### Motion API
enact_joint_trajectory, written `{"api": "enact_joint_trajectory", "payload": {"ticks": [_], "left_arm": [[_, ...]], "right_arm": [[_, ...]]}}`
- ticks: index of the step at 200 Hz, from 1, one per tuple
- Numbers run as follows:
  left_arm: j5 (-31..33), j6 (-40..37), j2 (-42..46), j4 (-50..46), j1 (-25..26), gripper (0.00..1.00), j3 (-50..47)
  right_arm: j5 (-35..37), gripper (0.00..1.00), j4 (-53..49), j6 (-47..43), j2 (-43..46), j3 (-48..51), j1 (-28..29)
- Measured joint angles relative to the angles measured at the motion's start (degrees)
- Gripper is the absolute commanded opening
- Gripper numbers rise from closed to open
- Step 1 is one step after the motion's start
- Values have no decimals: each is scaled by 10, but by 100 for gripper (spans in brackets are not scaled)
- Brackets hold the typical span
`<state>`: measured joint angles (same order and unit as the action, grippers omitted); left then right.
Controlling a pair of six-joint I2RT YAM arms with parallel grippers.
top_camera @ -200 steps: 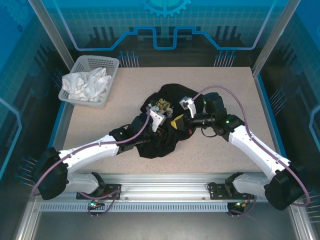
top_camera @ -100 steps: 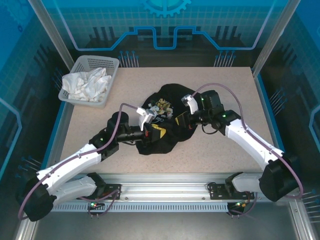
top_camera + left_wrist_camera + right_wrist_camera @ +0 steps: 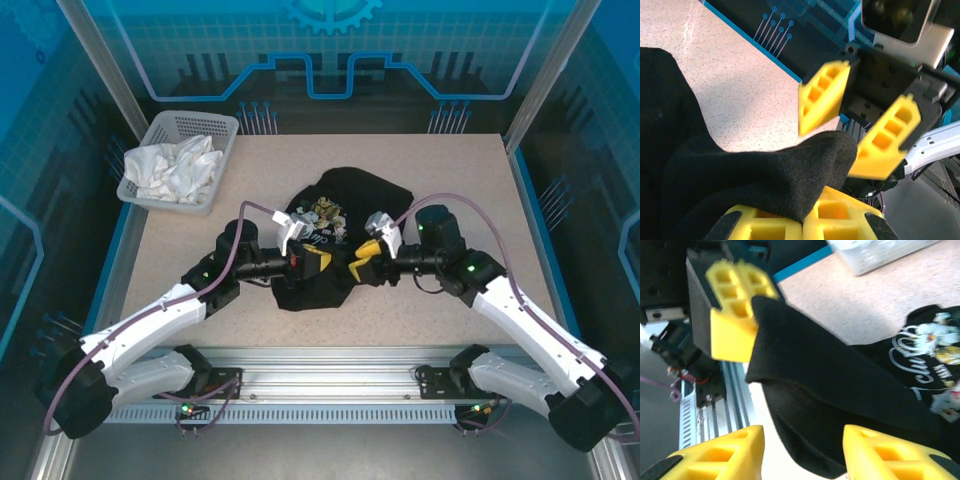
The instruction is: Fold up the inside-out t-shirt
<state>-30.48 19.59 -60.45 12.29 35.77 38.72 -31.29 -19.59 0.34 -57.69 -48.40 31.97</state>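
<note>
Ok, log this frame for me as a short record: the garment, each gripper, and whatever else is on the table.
garment: black t-shirt, bunched up mid-table, print facing up
left gripper: shut on a fold of the t-shirt
right gripper: open, facing the pinched fold, not gripping
basket: far left corner, holds white cloth
fold status: not yet folded

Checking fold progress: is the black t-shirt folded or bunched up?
Bunched up, not folded. The t-shirt lies in a crumpled heap on the table, print partly showing, one edge pinched in the left end effector.
</note>
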Motion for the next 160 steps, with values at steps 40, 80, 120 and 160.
{"api": "enact_joint_trajectory", "payload": {"ticks": [40, 80, 120, 160], "left_arm": [[2, 0, 1, 0, -1, 0, 0], [31, 11, 19, -5, -21, 0, -12], [110, 36, 36, -64, -73, 20, -21], [225, 57, 57, -179, -105, 44, -22]], "right_arm": [[-9, 24, 44, -22, -50, 23, 15], [-4, 0, 96, -13, -60, 46, 36], [12, 0, 203, 32, -69, 63, 100], [64, 0, 304, 86, -177, 59, 176]]}}
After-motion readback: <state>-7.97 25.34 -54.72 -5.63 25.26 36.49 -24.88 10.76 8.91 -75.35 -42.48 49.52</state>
